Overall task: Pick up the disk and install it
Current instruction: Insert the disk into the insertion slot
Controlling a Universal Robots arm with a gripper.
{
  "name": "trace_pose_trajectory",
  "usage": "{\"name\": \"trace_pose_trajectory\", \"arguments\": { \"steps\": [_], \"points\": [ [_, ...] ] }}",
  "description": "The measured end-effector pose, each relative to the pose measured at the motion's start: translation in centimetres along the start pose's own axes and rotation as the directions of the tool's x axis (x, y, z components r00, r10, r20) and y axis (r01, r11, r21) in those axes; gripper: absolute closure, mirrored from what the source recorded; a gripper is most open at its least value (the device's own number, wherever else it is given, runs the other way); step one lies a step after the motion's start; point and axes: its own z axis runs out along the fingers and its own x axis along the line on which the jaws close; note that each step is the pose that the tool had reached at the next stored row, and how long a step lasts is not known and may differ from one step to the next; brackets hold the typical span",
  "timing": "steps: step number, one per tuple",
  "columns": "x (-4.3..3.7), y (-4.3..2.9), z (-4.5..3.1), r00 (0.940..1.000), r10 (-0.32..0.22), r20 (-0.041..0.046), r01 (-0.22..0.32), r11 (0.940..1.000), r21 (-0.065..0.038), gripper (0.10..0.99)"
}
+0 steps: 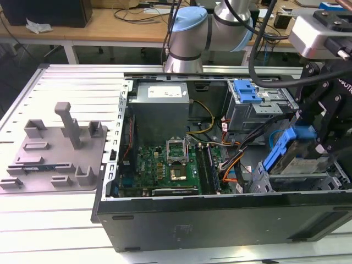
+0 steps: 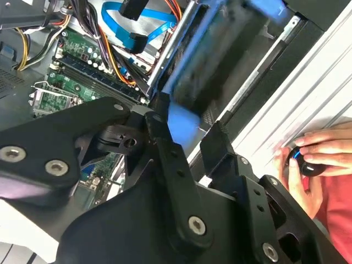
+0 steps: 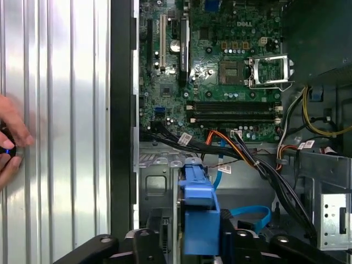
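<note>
The disk (image 1: 301, 160), silver metal with blue plastic side rails, is tilted over the grey drive bay (image 1: 291, 186) at the front corner of the open computer case on the exterior view's right. My gripper (image 1: 318, 138) is opening around it from above, one black finger on each side. In the second wrist view the disk (image 2: 217, 60) runs between the black fingers (image 2: 165, 146) of the gripper (image 2: 190, 140). One blue rail of the disk (image 3: 198, 206) stands in the gripper (image 3: 201, 245) in the first wrist view, above the bay's metal floor.
The green motherboard (image 1: 170, 165) lies in the case's middle, a grey power supply box (image 1: 159, 107) behind it. A grey cage with a blue latch (image 1: 247, 93) sits behind the bay. Cable bundles (image 1: 236, 154) run beside it. A grey fixture (image 1: 55, 148) and a person's hand (image 2: 313, 159) are outside the case.
</note>
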Motion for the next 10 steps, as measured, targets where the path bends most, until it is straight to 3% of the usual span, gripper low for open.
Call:
{"name": "trace_pose_trajectory", "arguments": {
  "steps": [10],
  "points": [
    [-0.09, 0.09, 0.04, 1.0, -0.002, -0.0019, 0.002, 1.0, 0.0, 0.576]
  ]
}}
